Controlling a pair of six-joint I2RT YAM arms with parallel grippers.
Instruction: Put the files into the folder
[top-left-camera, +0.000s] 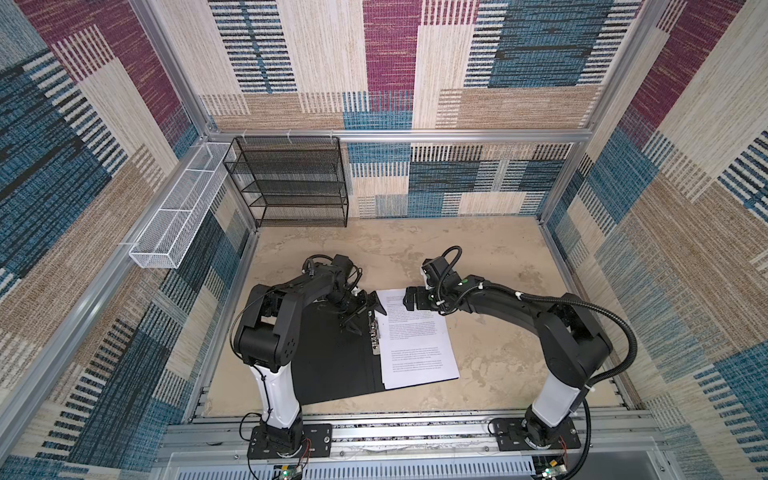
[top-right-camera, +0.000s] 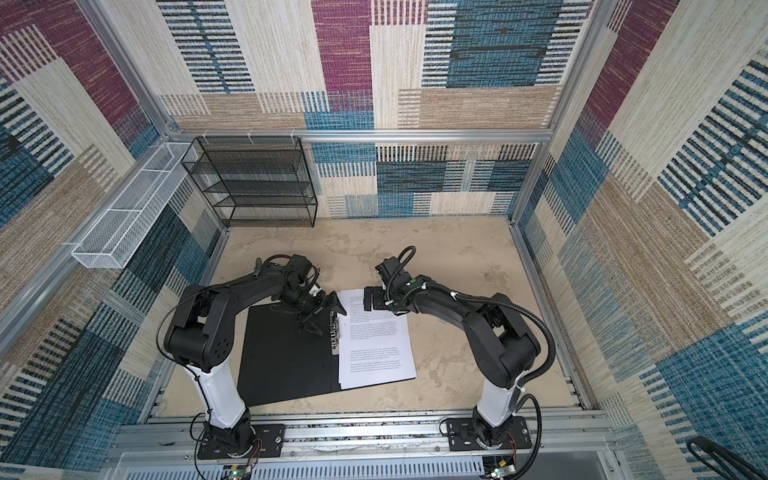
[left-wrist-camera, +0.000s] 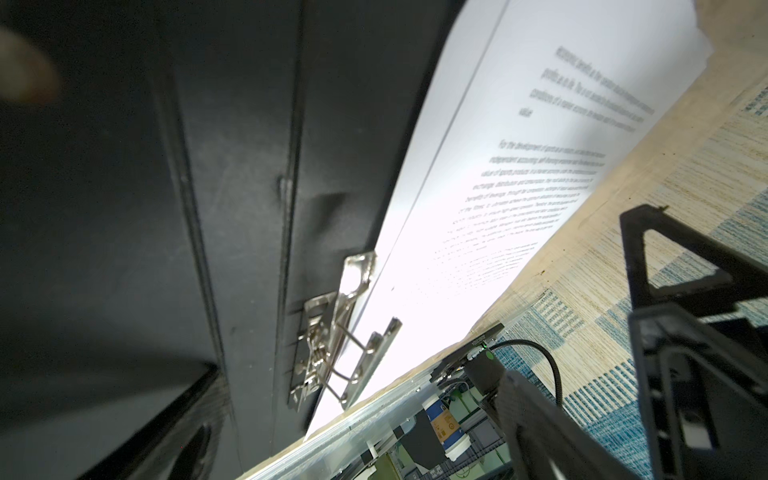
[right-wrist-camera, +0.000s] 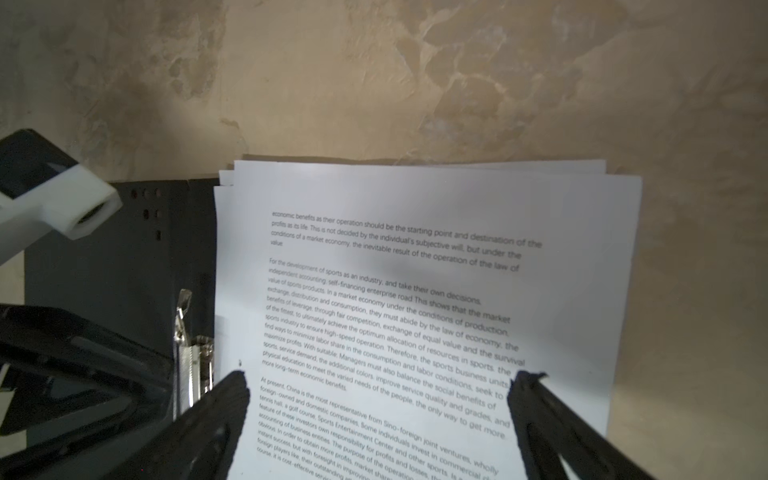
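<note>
The folder (top-left-camera: 332, 365) (top-right-camera: 286, 361) lies open on the table with its black inside up. A stack of files (top-left-camera: 419, 345) (top-right-camera: 376, 340), white sheets with printed text, rests on its right half beside the metal spine clip (top-left-camera: 375, 332) (left-wrist-camera: 332, 340). The clip's bar stands lifted. My left gripper (top-left-camera: 365, 316) (top-right-camera: 324, 316) hangs open over the spine's far end, holding nothing. My right gripper (top-left-camera: 409, 298) (right-wrist-camera: 382, 378) is open just above the far part of the top sheet (right-wrist-camera: 415, 270), one finger on each side of the text.
A black wire-mesh rack (top-left-camera: 291, 183) stands at the back left against the wall. A white mesh basket (top-left-camera: 178, 216) hangs along the left rail. Bare beige table (top-left-camera: 498, 270) stretches behind and to the right of the folder. Aluminium frame rails border the table.
</note>
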